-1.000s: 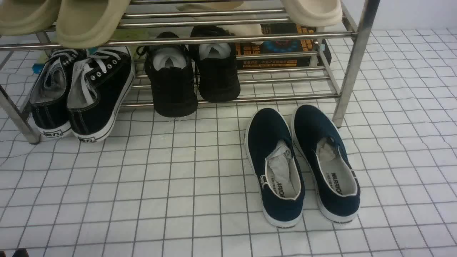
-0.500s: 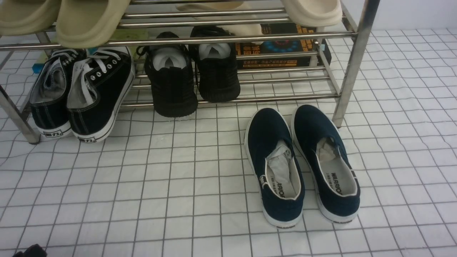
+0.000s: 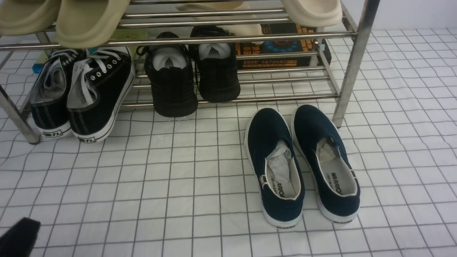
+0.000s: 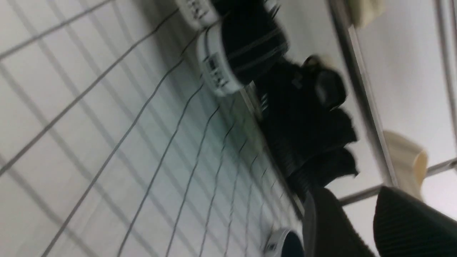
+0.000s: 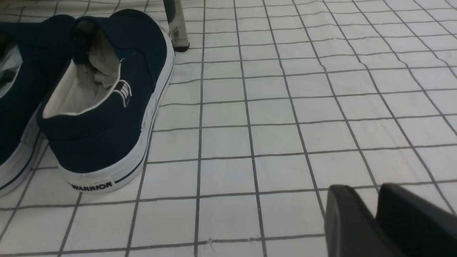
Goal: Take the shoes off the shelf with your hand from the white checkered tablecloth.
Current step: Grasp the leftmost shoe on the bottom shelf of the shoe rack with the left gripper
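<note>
The shoes, black canvas lace-up sneakers (image 3: 82, 92) with white laces and white soles, stand heels toward me at the left end of the steel shelf's (image 3: 228, 35) lowest tier. Their heels show blurred in the left wrist view (image 4: 221, 67). My left gripper (image 3: 18, 237) shows only as a black piece at the bottom left corner, over the white checkered tablecloth (image 3: 160, 178), well short of the sneakers. In its wrist view the left gripper (image 4: 351, 194) is open and empty. My right gripper (image 5: 357, 187) is part open and empty, low over the cloth, right of the slip-ons.
All-black knit sneakers (image 3: 192, 75) sit mid-shelf. Navy slip-ons (image 3: 303, 164) stand on the cloth before the shelf's right leg (image 3: 351, 67). Beige slippers (image 3: 85, 21) lie on the upper tier. A dark printed box (image 3: 282, 46) is behind the shelf.
My left gripper has come up into the bottom left corner of the front view and shows larger now. The shoes and the shelf have not moved.
</note>
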Controlling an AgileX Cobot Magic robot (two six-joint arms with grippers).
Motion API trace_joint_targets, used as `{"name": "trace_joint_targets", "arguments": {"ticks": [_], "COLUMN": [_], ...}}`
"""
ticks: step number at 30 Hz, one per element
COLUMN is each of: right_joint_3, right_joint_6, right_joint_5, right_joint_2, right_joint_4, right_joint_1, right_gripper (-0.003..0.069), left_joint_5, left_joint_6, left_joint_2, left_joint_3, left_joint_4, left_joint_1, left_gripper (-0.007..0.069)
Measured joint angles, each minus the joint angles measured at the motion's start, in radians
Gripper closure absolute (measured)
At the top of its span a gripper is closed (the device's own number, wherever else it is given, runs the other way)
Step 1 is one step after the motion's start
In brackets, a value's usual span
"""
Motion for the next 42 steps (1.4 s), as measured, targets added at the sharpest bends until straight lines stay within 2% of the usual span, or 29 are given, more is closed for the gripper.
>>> {"name": "trace_joint_targets", "arguments": {"ticks": [3, 5, 10, 11, 12, 13, 14, 15, 17, 18, 19, 23, 27, 31, 32, 34, 37, 39, 42], "right_joint_3": [0.000, 0.000, 0.000, 0.000, 0.000, 0.000, 0.000, 0.000, 0.000, 0.000, 0.000, 0.000, 0.000, 0.000, 0.000, 0.000, 0.000, 0.000, 0.000], "right_joint_6": [0.000, 0.000, 0.000, 0.000, 0.000, 0.000, 0.000, 0.000, 0.000, 0.000, 0.000, 0.000, 0.000, 0.000, 0.000, 0.000, 0.000, 0.000, 0.000], "right_joint_5": [0.000, 0.000, 0.000, 0.000, 0.000, 0.000, 0.000, 0.000, 0.000, 0.000, 0.000, 0.000, 0.000, 0.000, 0.000, 0.000, 0.000, 0.000, 0.000], "right_joint_2": [0.000, 0.000, 0.000, 0.000, 0.000, 0.000, 0.000, 0.000, 0.000, 0.000, 0.000, 0.000, 0.000, 0.000, 0.000, 0.000, 0.000, 0.000, 0.000], "right_joint_4": [0.000, 0.000, 0.000, 0.000, 0.000, -0.001, -0.001, -0.001, -0.001, -0.001, -0.001, -0.001, -0.001, -0.002, -0.002, -0.002, -0.002, -0.002, -0.002], "right_joint_1": [0.000, 0.000, 0.000, 0.000, 0.000, 0.000, 0.000, 0.000, 0.000, 0.000, 0.000, 0.000, 0.000, 0.000, 0.000, 0.000, 0.000, 0.000, 0.000], "right_gripper": [0.0502, 0.0501, 0.0494, 0.0491, 0.0491, 0.0489, 0.0489, 0.0487, 0.0484, 0.0483, 0.0481, 0.0476, 0.0470, 0.0466, 0.0463, 0.0461, 0.0456, 0.0452, 0.0449], "left_joint_5": [-0.078, -0.062, 0.080, 0.162, 0.206, 0.325, 0.325, 0.482, 0.673, 0.690, 0.806, 0.850, 0.843, 0.829, 0.805, 0.797, 0.785, 0.773, 0.750], "left_joint_6": [0.000, 0.027, 0.192, 0.229, 0.249, 0.274, 0.278, 0.302, 0.340, 0.340, 0.390, 0.463, 0.468, 0.484, 0.530, 0.549, 0.598, 0.615, 0.628], "left_joint_2": [0.000, 0.000, 0.114, 0.191, 0.229, 0.324, 0.338, 0.445, 0.606, 0.623, 0.761, 0.964, 1.091, 1.219, 1.282, 1.316, 1.420, 1.485, 1.538], "left_joint_3": [-0.006, -0.048, -0.301, -0.371, -0.416, -0.479, -0.488, -0.562, -0.646, -0.646, -0.727, -0.917, -1.071, -1.157, -1.185, -1.196, -1.250, -1.281, -1.300], "left_joint_4": [-0.003, 0.012, 0.109, 0.132, 0.146, 0.166, 0.169, 0.195, 0.242, 0.242, 0.297, 0.398, 0.480, 0.447, 0.383, 0.351, 0.209, 0.145, 0.116], "left_joint_1": [0.000, 0.000, 0.000, 0.000, 0.000, 0.000, 0.000, 0.000, 0.000, 0.000, 0.000, 0.000, 0.014, 0.091, 0.146, 0.171, 0.268, 0.293, 0.297], "left_gripper": [0.0400, 0.0433, 0.0585, 0.0608, 0.0616, 0.0623, 0.0623, 0.0623, 0.0623, 0.0623, 0.0623, 0.0623, 0.0613, 0.0611, 0.0610, 0.0610, 0.0608, 0.0604, 0.0595]}}
